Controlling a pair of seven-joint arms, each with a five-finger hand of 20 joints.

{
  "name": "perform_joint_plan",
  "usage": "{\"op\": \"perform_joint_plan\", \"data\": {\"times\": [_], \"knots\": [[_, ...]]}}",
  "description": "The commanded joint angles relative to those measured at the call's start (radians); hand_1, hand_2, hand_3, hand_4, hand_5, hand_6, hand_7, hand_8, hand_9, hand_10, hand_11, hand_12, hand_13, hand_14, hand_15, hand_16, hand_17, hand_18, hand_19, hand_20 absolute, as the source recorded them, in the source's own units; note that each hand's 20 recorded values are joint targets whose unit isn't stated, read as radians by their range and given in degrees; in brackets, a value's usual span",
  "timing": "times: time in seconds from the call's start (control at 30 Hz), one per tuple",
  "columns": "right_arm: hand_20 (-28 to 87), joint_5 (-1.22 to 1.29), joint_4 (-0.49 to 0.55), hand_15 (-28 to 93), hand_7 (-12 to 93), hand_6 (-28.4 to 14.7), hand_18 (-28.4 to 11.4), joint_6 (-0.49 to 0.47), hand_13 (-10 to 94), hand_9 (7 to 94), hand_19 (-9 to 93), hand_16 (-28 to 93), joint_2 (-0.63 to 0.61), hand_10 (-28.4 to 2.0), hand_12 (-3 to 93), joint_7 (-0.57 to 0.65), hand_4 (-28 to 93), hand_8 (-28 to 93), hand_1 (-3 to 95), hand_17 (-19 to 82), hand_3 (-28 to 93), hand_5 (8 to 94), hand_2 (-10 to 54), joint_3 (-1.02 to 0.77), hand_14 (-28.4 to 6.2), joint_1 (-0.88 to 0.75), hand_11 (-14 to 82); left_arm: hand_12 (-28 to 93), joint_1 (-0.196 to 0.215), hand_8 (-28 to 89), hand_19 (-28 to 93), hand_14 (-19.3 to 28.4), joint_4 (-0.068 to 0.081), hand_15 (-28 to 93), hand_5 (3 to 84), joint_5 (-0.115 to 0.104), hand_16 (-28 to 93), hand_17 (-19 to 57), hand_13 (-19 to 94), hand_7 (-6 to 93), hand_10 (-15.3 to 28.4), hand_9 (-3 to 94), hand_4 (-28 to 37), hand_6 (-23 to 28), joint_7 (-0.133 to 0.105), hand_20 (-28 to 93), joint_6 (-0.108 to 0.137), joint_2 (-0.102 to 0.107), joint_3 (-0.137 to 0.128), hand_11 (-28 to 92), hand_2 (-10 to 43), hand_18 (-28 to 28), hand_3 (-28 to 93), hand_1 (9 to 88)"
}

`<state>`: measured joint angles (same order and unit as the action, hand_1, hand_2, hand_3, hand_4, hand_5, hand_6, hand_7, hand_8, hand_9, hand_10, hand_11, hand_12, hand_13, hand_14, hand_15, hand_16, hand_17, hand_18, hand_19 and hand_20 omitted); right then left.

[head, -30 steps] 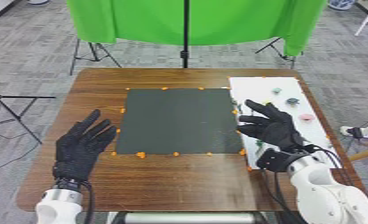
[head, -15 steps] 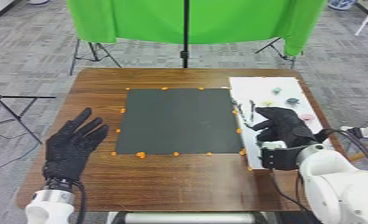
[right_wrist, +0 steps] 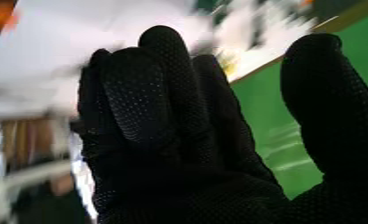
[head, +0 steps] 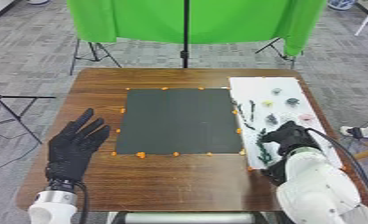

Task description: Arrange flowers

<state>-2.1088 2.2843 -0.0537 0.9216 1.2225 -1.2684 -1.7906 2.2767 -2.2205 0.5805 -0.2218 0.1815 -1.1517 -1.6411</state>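
Two black-gloved hands over the wooden table [head: 163,182], one on each side of the dark mat [head: 178,120]. Right hand [head: 291,137] has drawn back toward the robot since the frame before, and now sits over the near part of the white board [head: 251,86]. Its retreat bares the grey flower [head: 271,120], covered a moment ago, and shows more of the pink flower [head: 306,118], which lies near the hand on its outer side. Also uncovered: the long green sprig [head: 263,152], beside the hand toward the mat; contact between them cannot be told. Wrist view gives the right fingers curled and close together, thumb well apart from them. Left hand [head: 72,152] has barely changed, at the table's left side, fingers extended and slightly apart. Rest of the flowers lie on the board as before: pale flower [head: 276,91] farthest out, teal flower [head: 292,101] and yellow flower [head: 267,104] a little nearer, thin sprigs [head: 251,110] along the board's side next to the mat. Orange tabs [head: 140,155] dot the mat's edges.
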Motion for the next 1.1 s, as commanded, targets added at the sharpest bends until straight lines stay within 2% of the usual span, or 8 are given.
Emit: {"op": "perform_joint_plan", "data": {"times": [0.03, 0.17, 0.27, 0.37, 0.8, 0.93, 0.97, 1.1], "knots": [[2, -0.137, -0.063, 72, 15, -9.2, -26.9, -0.073, 68, 66.4, 90, 11, -0.022, -22.7, 16.8, 0.056, -22, -11, 34.8, 37, 73, 54.7, -5.6, 0.086, -15.9, 0.044, 45.5, 10, -0.001, -9, 57, 27.4, 0.008, 48, 40.2, 0.001, -9, -7.7, 30, 11.2, 20.3, 37.9, -24.2, 10.1, 0.012, 10, 0.004, -0.004, 0.002, 24, 6.9, 25.7, 80, 24.1], [1, -0.147, -0.105, 71, 15, -9.1, -27.0, -0.108, 68, 67.1, 90, 11, -0.011, -22.7, 16.9, 0.059, -22, -11, 35.2, 37, 72, 56.0, -6.1, 0.129, -15.8, 0.068, 44.7, 10, -0.003, -9, 57, 27.3, 0.005, 48, 40.2, 0.001, -9, -7.7, 30, 11.3, 20.4, 38.0, -24.1, 10.2, 0.021, 10, 0.014, -0.004, 0.007, 24, 6.9, 25.7, 80, 24.1], [-1, -0.159, -0.135, 70, 16, -8.8, -27.5, -0.131, 68, 67.2, 88, 11, 0.002, -22.5, 16.9, 0.066, -22, -11, 35.8, 35, 72, 56.3, -7.1, 0.154, -16.0, 0.074, 43.7, 10, -0.011, -9, 57, 27.5, 0.007, 48, 40.4, 0.001, -9, -7.8, 30, 11.5, 20.6, 38.3, -24.1, 10.4, 0.030, 10, 0.006, -0.004, 0.017, 24, 7.0, 25.6, 80, 24.0], [-1, -0.187, -0.154, 69, 16, -8.5, -27.6, -0.128, 68, 67.3, 87, 11, 0.010, -22.4, 16.9, 0.048, -22, -11, 36.4, 35, 72, 56.8, -7.8, 0.178, -16.0, 0.073, 43.2, 10, -0.004, -9, 57, 27.6, 0.004, 49, 40.6, 0.002, -9, -7.9, 30, 11.6, 20.6, 38.2, -24.0, 10.6, 0.026, 10, 0.009, -0.005, 0.021, 24, 6.9, 25.6, 80, 24.0], [-1, -0.275, -0.243, 68, 18, -6.9, -27.1, -0.244, 69, 69.3, 88, 11, 0.039, -21.2, 17.6, 0.011, -24, -12, 38.6, 35, 73, 62.5, -9.5, 0.319, -15.2, 0.148, 42.3, 10, 0.006, -9, 57, 26.8, 0.000, 47, 41.8, 0.001, -9, -8.0, 31, 11.4, 20.8, 38.6, -24.1, 11.3, 0.038, 9, 0.015, -0.014, 0.004, 25, 6.9, 25.5, 80, 24.1], [0, -0.344, -0.273, 69, 21, -5.6, -25.7, -0.228, 71, 72.4, 91, 12, 0.025, -18.9, 18.9, -0.038, -25, -12, 41.0, 36, 73, 66.6, -9.5, 0.375, -13.3, 0.148, 46.3, 10, 0.012, -9, 57, 27.6, -0.002, 49, 41.9, -0.003, -9, -8.1, 30, 11.6, 20.8, 38.6, -24.2, 11.4, 0.030, 10, 0.020, -0.012, 0.005, 25, 6.9, 25.3, 80, 24.0], [1, -0.343, -0.278, 70, 22, -5.1, -25.3, -0.239, 72, 73.6, 92, 12, 0.027, -18.1, 19.4, -0.037, -25, -11, 41.7, 36, 73, 67.9, -9.5, 0.382, -12.9, 0.147, 47.7, 10, 0.010, -9, 57, 27.8, -0.002, 49, 41.9, 0.000, -9, -8.1, 30, 11.7, 20.8, 38.5, -24.2, 11.4, 0.036, 10, 0.020, -0.014, 0.004, 25, 6.9, 25.3, 80, 24.0], [11, -0.343, -0.301, 71, 29, -4.2, -24.5, -0.230, 78, 80.5, 93, 16, 0.024, -14.3, 21.0, -0.038, -28, 4, 51.6, 39, 68, 76.9, -9.5, 0.400, -10.8, 0.149, 51.1, 10, 0.005, -9, 57, 28.0, -0.001, 50, 42.0, -0.003, -9, -8.1, 29, 11.8, 20.9, 38.4, -24.3, 11.5, 0.027, 10, 0.019, -0.011, 0.009, 25, 7.0, 25.2, 80, 24.1]]}}
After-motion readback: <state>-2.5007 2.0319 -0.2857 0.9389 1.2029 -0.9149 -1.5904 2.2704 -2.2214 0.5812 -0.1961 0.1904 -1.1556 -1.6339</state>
